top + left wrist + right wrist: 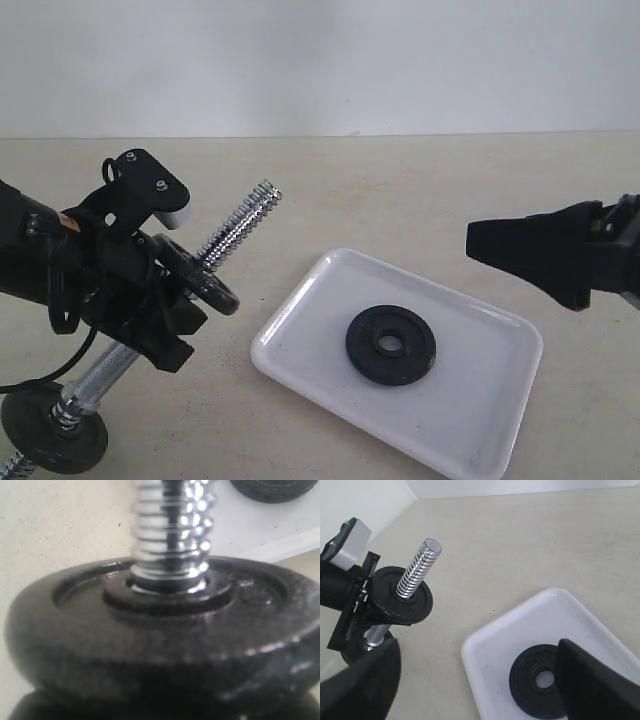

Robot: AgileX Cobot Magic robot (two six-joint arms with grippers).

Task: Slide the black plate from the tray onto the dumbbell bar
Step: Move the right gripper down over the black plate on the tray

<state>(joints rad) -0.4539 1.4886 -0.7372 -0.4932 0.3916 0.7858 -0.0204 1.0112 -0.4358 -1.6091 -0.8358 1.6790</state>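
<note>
The plate [391,344] is seen flat in the tray [470,400] — not yet lifted. The right gripper [480,243] is held spread near it; the tilted bar [245,222] is seemingly clamped by the left gripper [160,315]. Next, descent and a rim pinch are needed.

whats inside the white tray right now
One black plate lies flat in the tray, the white floor showing through its hole. Nothing else is visible in it. The floor under the disc itself is covered.
</note>
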